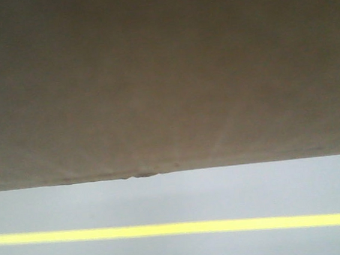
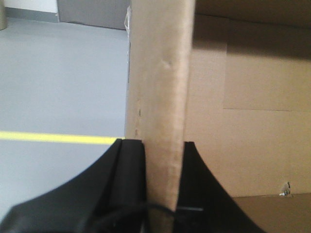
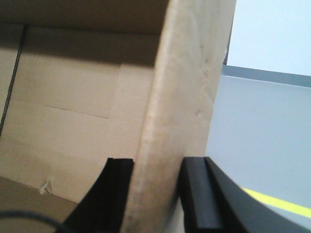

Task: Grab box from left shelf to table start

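Observation:
The tan cardboard box (image 1: 165,79) fills the upper two thirds of the front view, very close to the camera, its bottom edge level. In the left wrist view my left gripper (image 2: 164,145) is shut on the box's left wall (image 2: 160,87), one black finger outside and one inside. My right gripper (image 3: 156,165) is shut on the box's right wall (image 3: 187,87) in the same way. The open inside of the box (image 2: 252,121) shows bare cardboard. The left shelf and the table are out of view.
Below the box lies a grey floor (image 1: 176,193) crossed by a yellow line (image 1: 179,228). The same line (image 2: 58,138) runs left of the box, and the line (image 3: 282,204) also shows right of it. A pale wall with a dark base strip (image 3: 267,75) stands behind.

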